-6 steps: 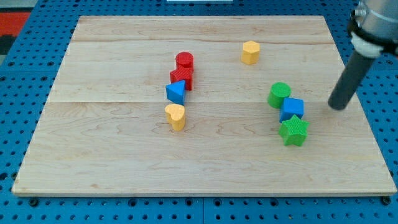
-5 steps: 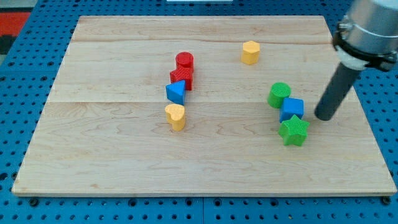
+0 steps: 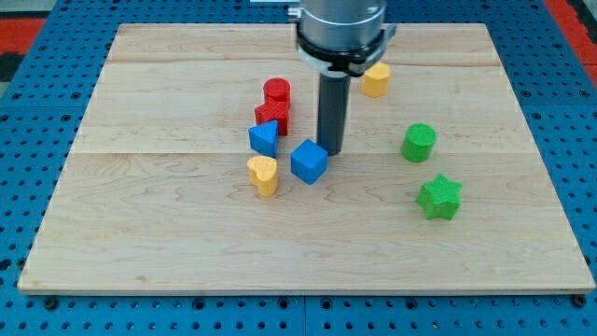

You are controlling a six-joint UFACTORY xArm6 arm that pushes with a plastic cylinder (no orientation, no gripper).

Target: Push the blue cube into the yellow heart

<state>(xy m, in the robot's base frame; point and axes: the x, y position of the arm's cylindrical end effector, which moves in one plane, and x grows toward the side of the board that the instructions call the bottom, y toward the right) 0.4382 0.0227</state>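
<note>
Across a blue pegboard base point(image 3: 28, 112) lies the desk point(image 3: 168, 243), a pale wooden board of joined planks filling most of the view. A red patch point(image 3: 23, 23) shows at the view's top left corner.

No clasping tool is fitted, so nothing is held: my tip point(image 3: 332, 149) stands on the wood touching the blue cube point(image 3: 309, 161) at its upper right.

That cube sits just right of the yellow heart point(image 3: 264, 174), a small gap between them. Above the heart is a blue block point(image 3: 264, 139), pressed against the red blocks point(image 3: 274, 105).

Well apart at the right are a green cylinder point(image 3: 419, 142) and a green star point(image 3: 439, 197). A yellow block point(image 3: 376, 78) sits near the top.
</note>
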